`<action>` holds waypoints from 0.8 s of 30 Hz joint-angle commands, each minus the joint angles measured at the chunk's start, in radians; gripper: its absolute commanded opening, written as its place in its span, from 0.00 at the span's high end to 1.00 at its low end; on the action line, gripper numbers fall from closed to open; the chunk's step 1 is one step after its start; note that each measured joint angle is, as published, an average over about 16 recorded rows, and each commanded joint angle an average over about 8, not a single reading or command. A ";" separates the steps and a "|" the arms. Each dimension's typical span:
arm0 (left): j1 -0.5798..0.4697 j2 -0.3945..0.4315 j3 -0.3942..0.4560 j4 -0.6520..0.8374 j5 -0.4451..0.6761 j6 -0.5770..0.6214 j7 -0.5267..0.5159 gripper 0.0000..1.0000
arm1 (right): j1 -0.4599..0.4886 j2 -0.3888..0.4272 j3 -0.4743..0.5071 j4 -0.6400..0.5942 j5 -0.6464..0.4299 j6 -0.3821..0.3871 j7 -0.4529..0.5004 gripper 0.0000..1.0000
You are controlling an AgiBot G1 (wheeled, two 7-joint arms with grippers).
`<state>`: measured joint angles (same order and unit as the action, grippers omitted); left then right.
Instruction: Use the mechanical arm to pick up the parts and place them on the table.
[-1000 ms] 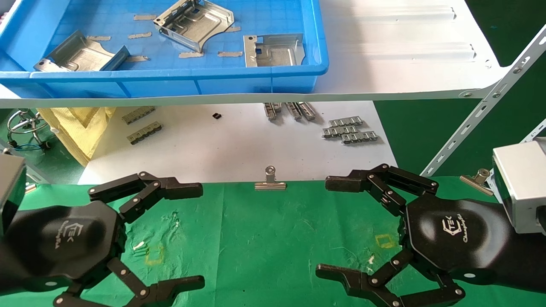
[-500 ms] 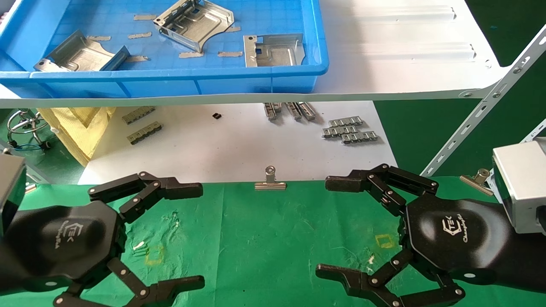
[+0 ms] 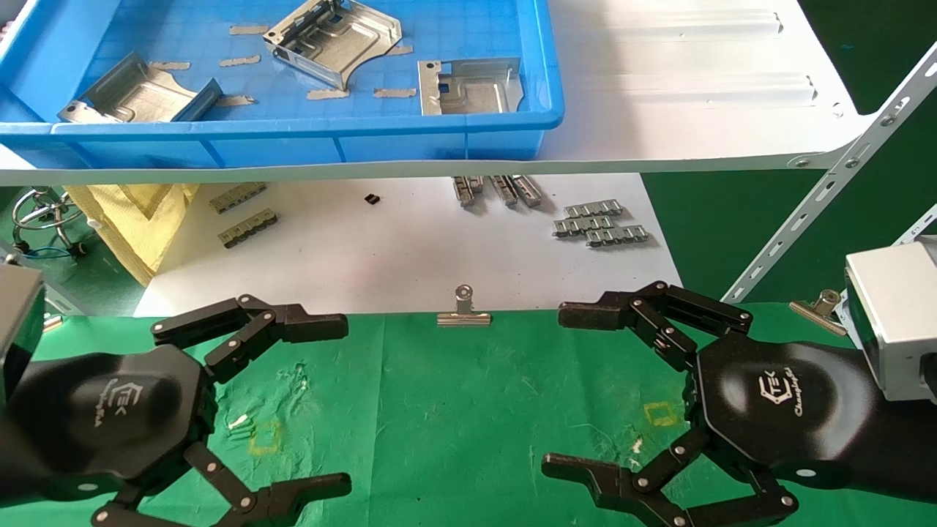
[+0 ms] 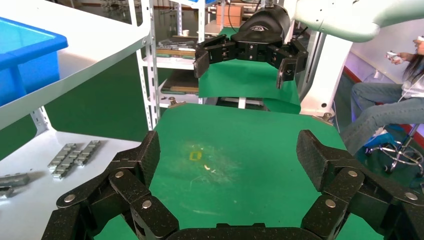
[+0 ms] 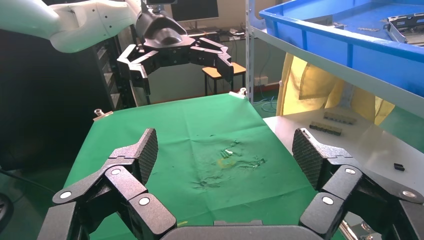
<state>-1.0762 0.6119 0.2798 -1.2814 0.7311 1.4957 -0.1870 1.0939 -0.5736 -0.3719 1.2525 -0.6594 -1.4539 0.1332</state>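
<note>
The parts [image 3: 333, 38] are stored in the blue bin [image 3: 439, 139] on the white shelf board [image 3: 695, 88], above and beyond the table [image 3: 454, 410]. Three plates are seen: one tilted at the rear [image 3: 333, 38], one at the bin's left [image 3: 139, 91], one lying flat near the front wall [image 3: 471, 88]. None is touched by either gripper. The bin is presumably kept on the shelf so that the green cloth is left free as the placing surface; its small yellow square marks [image 3: 662, 413] are judged to be target positions.

The left gripper [image 3: 333, 399] and the right gripper [image 3: 564, 391] are held high over the table, palms turned up toward the head camera, fingers pointing inward toward each other. Both are spread wide and hold nothing; this is confirmed in each wrist view, where only green cloth is seen between the fingers [image 4: 140, 160] and [image 5: 142, 152]. No pick is judged to have been started; a reach up and forward over the bin's front wall would be required.
</note>
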 commanded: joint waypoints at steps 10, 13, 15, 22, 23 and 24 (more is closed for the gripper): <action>0.000 0.000 0.000 0.000 0.000 0.000 0.000 0.00 | 0.000 0.000 0.000 0.000 0.000 0.000 0.000 0.00; 0.000 0.000 0.000 0.000 0.000 0.000 0.000 0.00 | 0.000 0.000 0.000 0.000 0.000 0.000 0.000 0.00; 0.000 0.000 0.000 0.000 0.000 0.000 0.000 0.00 | 0.000 0.000 0.000 0.000 0.000 0.000 0.000 0.00; 0.000 0.000 0.000 0.000 0.000 0.000 0.000 0.00 | 0.000 0.000 0.000 0.000 0.000 0.000 0.000 0.25; 0.000 0.000 0.000 0.000 0.000 0.000 0.000 0.00 | 0.000 0.000 0.000 0.000 0.000 0.000 0.000 0.38; 0.000 0.000 0.000 0.000 0.000 0.000 0.000 0.00 | 0.000 0.000 0.000 0.000 0.000 0.000 0.000 0.50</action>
<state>-1.0762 0.6119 0.2798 -1.2814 0.7311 1.4957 -0.1870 1.0939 -0.5736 -0.3719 1.2524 -0.6594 -1.4539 0.1332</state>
